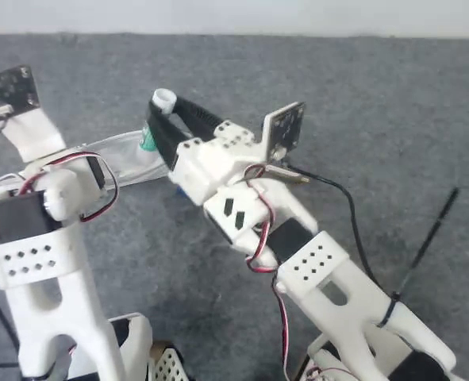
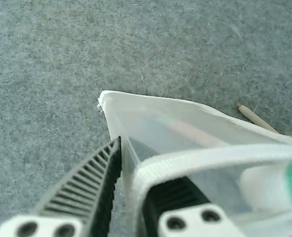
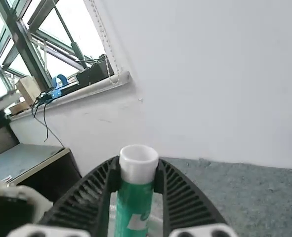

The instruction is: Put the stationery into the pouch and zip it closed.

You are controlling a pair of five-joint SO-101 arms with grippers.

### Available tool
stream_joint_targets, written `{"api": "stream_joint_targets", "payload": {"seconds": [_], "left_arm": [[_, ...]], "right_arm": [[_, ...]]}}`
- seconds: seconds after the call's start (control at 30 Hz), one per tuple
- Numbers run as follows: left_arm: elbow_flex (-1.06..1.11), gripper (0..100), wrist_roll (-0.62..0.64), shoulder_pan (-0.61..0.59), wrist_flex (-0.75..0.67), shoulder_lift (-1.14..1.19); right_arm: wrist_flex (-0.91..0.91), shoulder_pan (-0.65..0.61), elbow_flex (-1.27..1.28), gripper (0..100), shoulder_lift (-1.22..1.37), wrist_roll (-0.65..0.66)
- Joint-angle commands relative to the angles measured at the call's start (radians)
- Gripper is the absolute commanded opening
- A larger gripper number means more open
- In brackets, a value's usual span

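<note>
My right gripper is shut on a glue stick with a green body and a white cap, held upright above the grey carpet. From above, the right gripper holds the glue stick at the mouth of the clear pouch. My left gripper is shut on the pouch, pinching its zip edge and holding it up. The glue stick's green and white end shows through the pouch wall. A pencil-like shape lies inside the pouch. A wooden pencil lies on the carpet just beyond it.
Grey carpet covers the table. A black cable runs from the right arm, and a thin black strip lies at the right. Both white arm bases stand at the near edge.
</note>
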Motion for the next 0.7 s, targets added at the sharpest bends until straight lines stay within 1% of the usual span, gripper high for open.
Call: {"api": "stream_joint_targets", "payload": {"seconds": [0.0,0.07,0.23,0.33,0.4,0.47,0.6,0.67], "left_arm": [[-0.031,1,0.015,0.005,-0.012,-0.003],[-0.03,1,0.015,0.002,-0.012,-0.003],[-0.03,1,0.015,0.0,-0.011,-0.003],[-0.03,1,0.015,0.0,-0.011,-0.003],[-0.03,1,0.015,0.0,-0.011,-0.003],[-0.027,1,0.015,0.0,-0.011,-0.003],[-0.008,1,0.014,0.0,-0.018,-0.003],[-0.008,1,0.014,0.0,-0.018,-0.003]], "right_arm": [[-0.091,-0.051,0.064,0.6,-0.044,0.025],[-0.136,-0.081,0.117,0.6,-0.044,0.069],[-0.282,-0.128,0.236,0.6,-0.044,0.229],[-0.341,-0.128,0.269,1.0,-0.044,0.244],[-0.326,-0.128,0.272,1.3,-0.044,0.247],[-0.286,-0.128,0.27,4.8,-0.045,0.247],[-0.248,-0.128,0.27,17.8,-0.05,0.247],[-0.248,-0.128,0.272,21.0,-0.056,0.247]]}}
